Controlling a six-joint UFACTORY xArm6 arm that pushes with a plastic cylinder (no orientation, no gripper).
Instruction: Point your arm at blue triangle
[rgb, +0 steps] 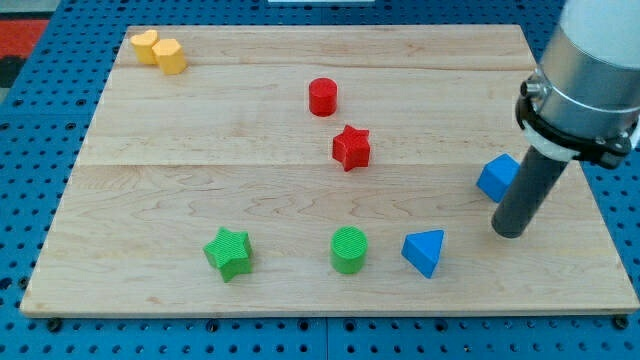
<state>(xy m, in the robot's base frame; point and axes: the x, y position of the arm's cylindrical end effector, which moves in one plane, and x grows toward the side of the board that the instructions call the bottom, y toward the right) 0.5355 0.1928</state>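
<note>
A: Where's the blue triangle (425, 251)?
B: Bottom of the counter (200, 200), right of the green cylinder (349, 249). My tip (509, 231) sits farther right, beside the blue cube (497, 177); no claw here.

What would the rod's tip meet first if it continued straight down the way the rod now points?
Only the wooden board: my tip already seems to rest on it, right of the blue triangular block and just below-right of the blue cube-like block, though depth is uncertain.

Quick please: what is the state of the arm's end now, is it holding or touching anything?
My tip: a bare rod, holds nothing; it stands right of the blue triangle, apart from it, just below the blue cube.
</note>
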